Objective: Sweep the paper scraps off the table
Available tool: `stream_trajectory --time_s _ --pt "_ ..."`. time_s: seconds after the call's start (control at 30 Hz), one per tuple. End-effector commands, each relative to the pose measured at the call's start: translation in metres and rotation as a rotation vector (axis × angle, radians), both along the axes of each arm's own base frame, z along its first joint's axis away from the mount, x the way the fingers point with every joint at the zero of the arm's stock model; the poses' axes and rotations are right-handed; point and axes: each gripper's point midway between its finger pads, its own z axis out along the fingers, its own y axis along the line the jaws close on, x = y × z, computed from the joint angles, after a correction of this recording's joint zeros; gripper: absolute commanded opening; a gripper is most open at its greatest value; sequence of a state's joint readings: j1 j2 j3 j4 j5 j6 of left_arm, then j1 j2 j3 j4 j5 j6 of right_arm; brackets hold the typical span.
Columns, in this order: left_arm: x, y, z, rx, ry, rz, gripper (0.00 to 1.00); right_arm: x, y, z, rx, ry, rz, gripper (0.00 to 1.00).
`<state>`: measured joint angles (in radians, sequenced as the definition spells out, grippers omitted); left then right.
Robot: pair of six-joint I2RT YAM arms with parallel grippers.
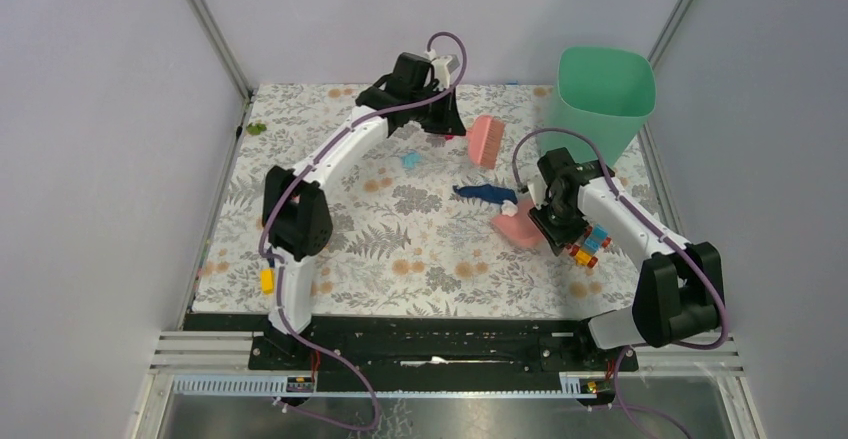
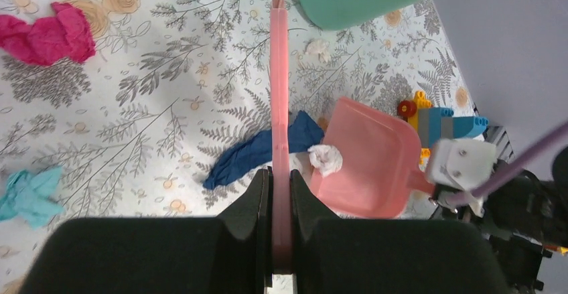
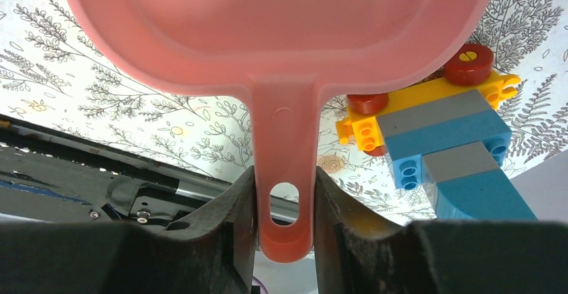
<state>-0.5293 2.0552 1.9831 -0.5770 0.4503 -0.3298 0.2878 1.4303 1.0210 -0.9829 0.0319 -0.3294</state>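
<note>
I see pale grey walls boxing in the leaf-patterned tabletop, with a green bin at upper right. My right end effector pinches the pink dustpan by its handle at centre-right. The left end effector clamps a pink brush. The paper scraps lie mid-frame, dark blue and cyan.

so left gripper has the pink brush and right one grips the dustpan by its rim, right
Not the rim: the right wrist view shows the right gripper shut on the handle of the dustpan. The left gripper does hold the pink brush.
</note>
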Motion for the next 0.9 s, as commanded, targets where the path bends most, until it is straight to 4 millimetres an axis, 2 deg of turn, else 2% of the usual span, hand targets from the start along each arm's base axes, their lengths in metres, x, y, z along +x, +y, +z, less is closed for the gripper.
stream_trajectory --time_s 0.0,0.13,0.37,0.47,0.63,0.7,0.77,0.87 --pt "0.021 -0.031 0.020 -0.129 -0.026 0.027 0.00 -0.012 -0.001 0.006 0.024 0.020 0.000 0.00" --pt "0.026 -0.054 0.014 -0.235 0.073 0.094 0.00 -0.018 -0.008 0.002 0.013 0.047 -0.016 0.00" --pt "0.025 -0.098 -0.015 -0.320 0.196 0.119 0.00 -0.022 -0.013 0.005 0.003 0.066 -0.032 0.00" --pt "0.027 -0.114 -0.037 -0.352 0.242 0.102 0.00 -0.024 -0.018 0.006 -0.017 0.066 -0.024 0.00" --pt "0.009 -0.138 -0.076 -0.340 0.323 0.068 0.00 -0.024 -0.022 0.003 -0.032 0.074 -0.035 0.00" --pt "0.006 -0.137 -0.091 -0.291 0.332 0.098 0.00 -0.023 -0.024 0.002 -0.034 0.077 -0.041 0.00" --pt "0.002 -0.127 -0.099 -0.243 0.356 0.139 0.00 -0.021 -0.023 0.003 -0.032 0.073 -0.042 0.00" --pt "0.000 -0.095 -0.086 -0.226 0.408 0.219 0.00 -0.016 -0.021 0.005 -0.017 0.059 -0.047 0.00"
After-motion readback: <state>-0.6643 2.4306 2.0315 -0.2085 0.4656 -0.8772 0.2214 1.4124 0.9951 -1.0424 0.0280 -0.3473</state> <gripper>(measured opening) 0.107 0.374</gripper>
